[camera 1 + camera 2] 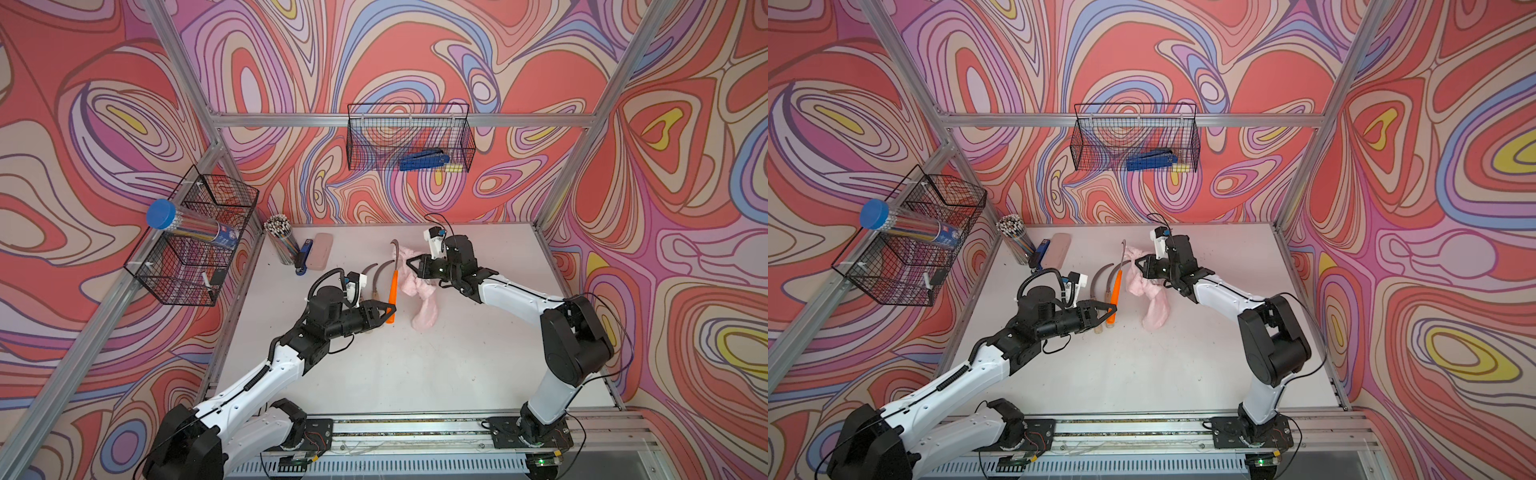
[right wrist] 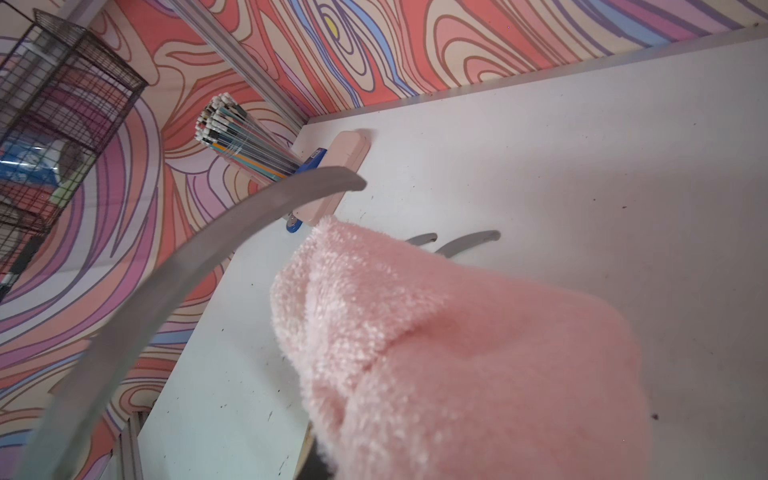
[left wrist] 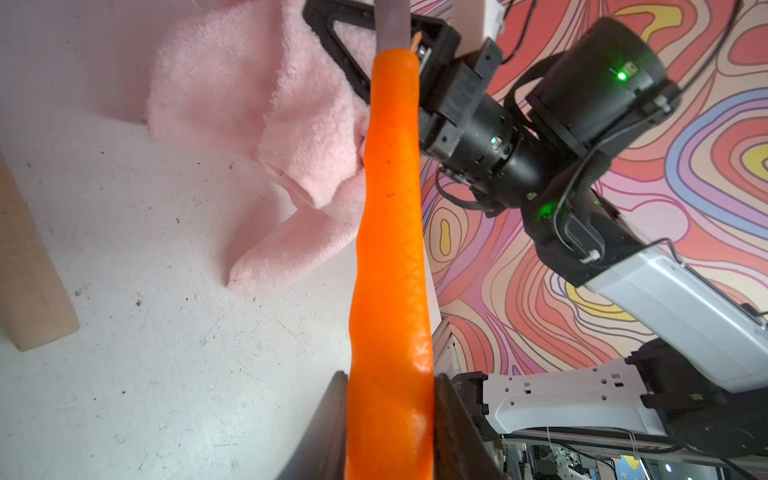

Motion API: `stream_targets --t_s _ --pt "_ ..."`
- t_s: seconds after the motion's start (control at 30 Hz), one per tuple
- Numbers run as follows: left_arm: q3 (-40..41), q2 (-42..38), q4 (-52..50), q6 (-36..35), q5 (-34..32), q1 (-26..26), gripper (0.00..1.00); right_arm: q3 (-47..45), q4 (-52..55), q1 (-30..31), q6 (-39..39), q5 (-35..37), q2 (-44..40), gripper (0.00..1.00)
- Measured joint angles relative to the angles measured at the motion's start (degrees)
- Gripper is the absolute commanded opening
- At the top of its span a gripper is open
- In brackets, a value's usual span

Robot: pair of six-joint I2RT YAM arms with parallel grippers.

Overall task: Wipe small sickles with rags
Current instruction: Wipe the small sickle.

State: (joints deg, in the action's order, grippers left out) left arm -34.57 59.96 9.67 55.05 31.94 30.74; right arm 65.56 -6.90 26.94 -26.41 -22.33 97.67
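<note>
— Where is the sickle?
— My left gripper (image 1: pixel 390 308) is clamped on the bright orange handle of the sickle (image 1: pixel 393 286). My right gripper (image 1: pixel 409 263) pinches the fluffy pale pink rag (image 1: pixel 424 307) just beside its dark curved blade
— And the others?
— Two wooden-handled sickles (image 1: pixel 381 277) lie on the table (image 1: pixel 415 365) beside my left gripper

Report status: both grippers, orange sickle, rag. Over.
Left gripper shut on orange sickle, at handle end. Right gripper shut on pink rag, beside the blade; contact unclear. Two wooden-handled sickles lying on table nearby, not blocking.
</note>
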Motion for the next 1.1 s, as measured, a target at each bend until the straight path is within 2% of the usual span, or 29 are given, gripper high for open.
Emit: stream_targets --t_s 0.27,0.57,0.8,1.1 --pt "-0.09 1.79 0.39 0.0 -0.44 0.0 0.0 -7.26 -2.19 3.78 0.26 -0.09 -13.7 0.0" --pt "-0.09 2.1 0.87 0.04 -0.5 0.0 0.0 -13.81 -2.67 7.87 0.46 1.14 -22.03 0.0" --pt "-0.09 1.97 0.87 0.48 -0.46 0.0 0.0 -12.2 -2.21 7.98 0.48 3.1 -17.05 0.0" --pt "-0.09 1.36 1.29 1.7 0.0 -0.04 0.0 -0.85 1.75 7.04 1.42 4.5 -7.41 0.0"
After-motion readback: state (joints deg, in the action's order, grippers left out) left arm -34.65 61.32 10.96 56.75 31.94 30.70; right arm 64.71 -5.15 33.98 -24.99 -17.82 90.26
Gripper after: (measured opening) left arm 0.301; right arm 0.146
